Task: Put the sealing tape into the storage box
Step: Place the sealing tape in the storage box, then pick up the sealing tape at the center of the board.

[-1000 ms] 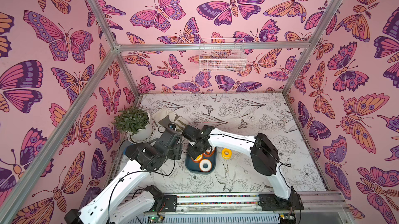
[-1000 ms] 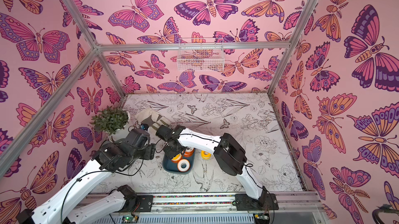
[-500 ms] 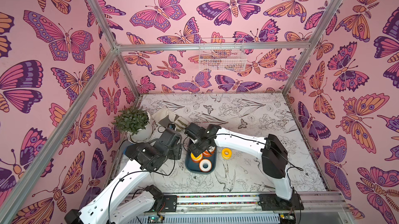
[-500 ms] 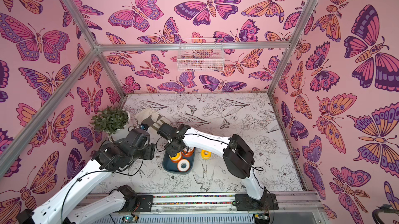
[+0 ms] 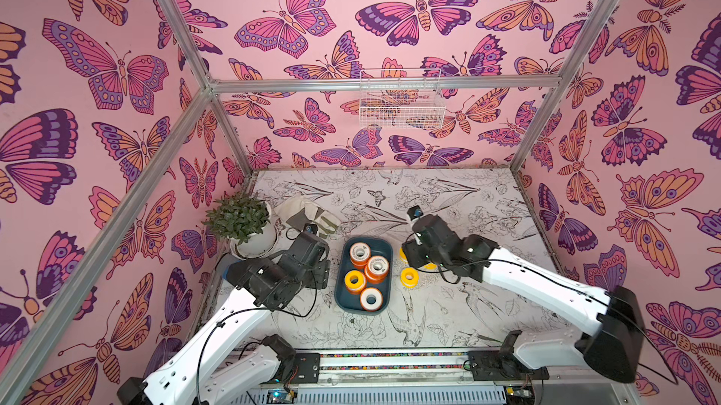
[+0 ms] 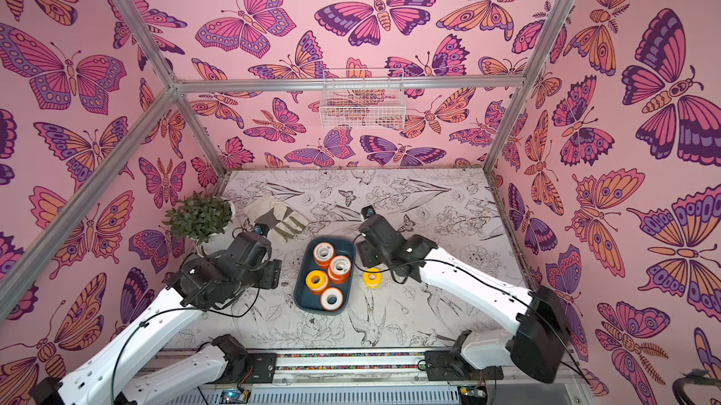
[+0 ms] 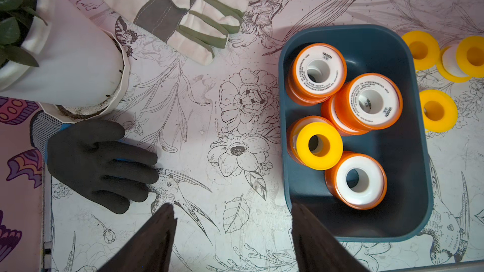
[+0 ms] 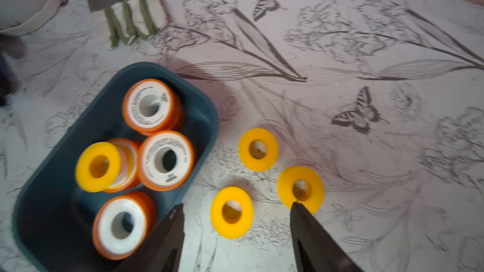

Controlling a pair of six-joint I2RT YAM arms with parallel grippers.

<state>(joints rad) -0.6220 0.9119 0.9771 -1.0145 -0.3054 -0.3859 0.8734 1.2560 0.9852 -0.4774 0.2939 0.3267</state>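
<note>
Left gripper (image 7: 231, 205) and right gripper (image 8: 237, 205) both stand spread and empty, the right one above three yellow spools (image 8: 258, 149) lying on the table (image 8: 366, 152) just beside the box (image 7: 403, 147), which holds four orange spools (image 7: 366, 104) and one yellow spool (image 7: 319, 146) resting on an orange one

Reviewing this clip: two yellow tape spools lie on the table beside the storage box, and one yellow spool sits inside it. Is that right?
Not quite. Three yellow spools lie on the table beside the storage box, not two; the right wrist view shows all three. One yellow spool does sit inside it.
</note>
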